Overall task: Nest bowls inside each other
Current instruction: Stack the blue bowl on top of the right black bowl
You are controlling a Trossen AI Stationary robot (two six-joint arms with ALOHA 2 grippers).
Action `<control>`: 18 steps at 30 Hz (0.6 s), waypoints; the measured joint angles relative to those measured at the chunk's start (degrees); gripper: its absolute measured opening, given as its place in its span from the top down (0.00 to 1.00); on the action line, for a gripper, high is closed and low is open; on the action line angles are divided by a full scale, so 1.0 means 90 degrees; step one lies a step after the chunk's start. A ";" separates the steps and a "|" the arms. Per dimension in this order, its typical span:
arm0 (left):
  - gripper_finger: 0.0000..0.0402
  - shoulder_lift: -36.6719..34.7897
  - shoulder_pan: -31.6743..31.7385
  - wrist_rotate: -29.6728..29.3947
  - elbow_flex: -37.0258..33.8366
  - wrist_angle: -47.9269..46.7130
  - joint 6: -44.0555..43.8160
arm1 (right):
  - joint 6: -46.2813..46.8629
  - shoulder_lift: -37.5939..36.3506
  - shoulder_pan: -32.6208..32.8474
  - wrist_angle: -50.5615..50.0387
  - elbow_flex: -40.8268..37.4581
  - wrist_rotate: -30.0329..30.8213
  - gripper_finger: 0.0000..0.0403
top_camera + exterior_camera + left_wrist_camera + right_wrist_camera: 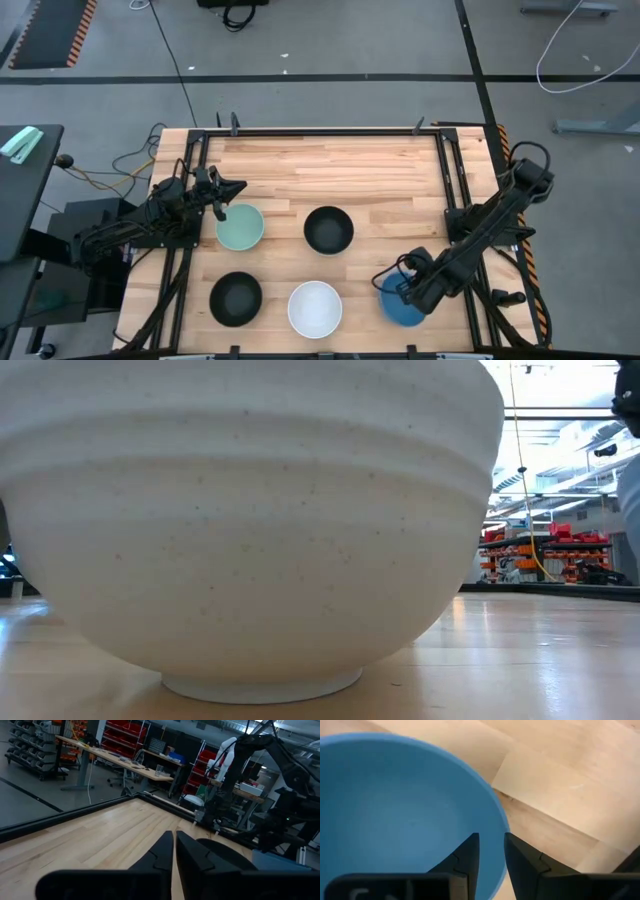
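While the right pincer [402, 283] hangs over the blue bowl [403, 308], its fingers a little apart and straddling the rim, one inside and one outside, nothing is pinched yet as far as the wrist view shows. The left pincer [222, 209], fingers pressed almost together and empty, is held level well above the counter, past the far side of the mint green bowl [240, 227].

Five bowls show on the counter [380, 170], all apart: one blue, one mint green, one white, two black. The white bowl [315, 309] lies just left of the right pincer; one black bowl [328, 229] lies beyond it toward the counter's middle; the other black bowl [236, 298] lies well nearer than the left pincer. None is nested.

These look rigid, smooth and glazed, probably ceramic or hard plastic, so likely slippery and liable to chip if dropped. The thin upright rim seems the only place to take hold, one finger each side; a bowl held so would likely tilt.
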 joint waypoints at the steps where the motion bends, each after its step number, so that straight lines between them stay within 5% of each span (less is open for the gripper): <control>1: 0.92 0.0000 0.0001 0.0001 0.0000 -0.0004 -0.0001 | -0.0029 -0.0040 0.0000 -0.0008 0.0019 0.0005 0.76; 18: 0.93 0.0000 0.0000 -0.0001 0.0000 -0.0035 -0.0164 | -0.0117 0.0015 0.0005 -0.0212 0.0204 0.0396 0.76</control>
